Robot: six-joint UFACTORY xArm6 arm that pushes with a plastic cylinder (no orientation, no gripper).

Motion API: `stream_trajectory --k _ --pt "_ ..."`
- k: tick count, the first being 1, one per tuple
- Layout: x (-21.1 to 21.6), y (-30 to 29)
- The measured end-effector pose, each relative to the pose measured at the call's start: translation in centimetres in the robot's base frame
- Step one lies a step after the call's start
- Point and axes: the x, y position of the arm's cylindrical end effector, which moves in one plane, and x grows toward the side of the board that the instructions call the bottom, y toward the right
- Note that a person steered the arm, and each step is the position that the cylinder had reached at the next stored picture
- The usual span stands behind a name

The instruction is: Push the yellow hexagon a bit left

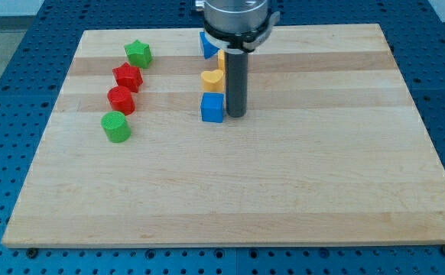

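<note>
The yellow hexagon is mostly hidden behind my rod near the view's top centre; only a sliver of it shows at the rod's left edge. My tip rests on the board just right of the blue cube. It is below the hexagon in the view. A yellow heart lies between the cube and the hexagon, just left of the rod. A blue block, partly hidden by the arm's head, sits above the hexagon; its shape is unclear.
On the wooden board, a column of blocks stands at the view's left: a green star, a red star, a red cylinder and a green cylinder.
</note>
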Motion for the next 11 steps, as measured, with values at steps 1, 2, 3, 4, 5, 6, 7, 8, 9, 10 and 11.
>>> stream_trajectory --k 1,2,3,4,5,6,7,8,9,10,11 --pt "-3.1 5.6" --pt "-8.4 7.1" --pt "-10.2 5.7" --pt "-12.2 3.2" --pt "-13.3 2.6" --pt "-12.9 1.3" --pt "-12.9 0.1" --pt "-12.9 -2.3" --pt "-12.9 -2.6" --pt "-12.9 0.4" --pt "-15.2 5.5"
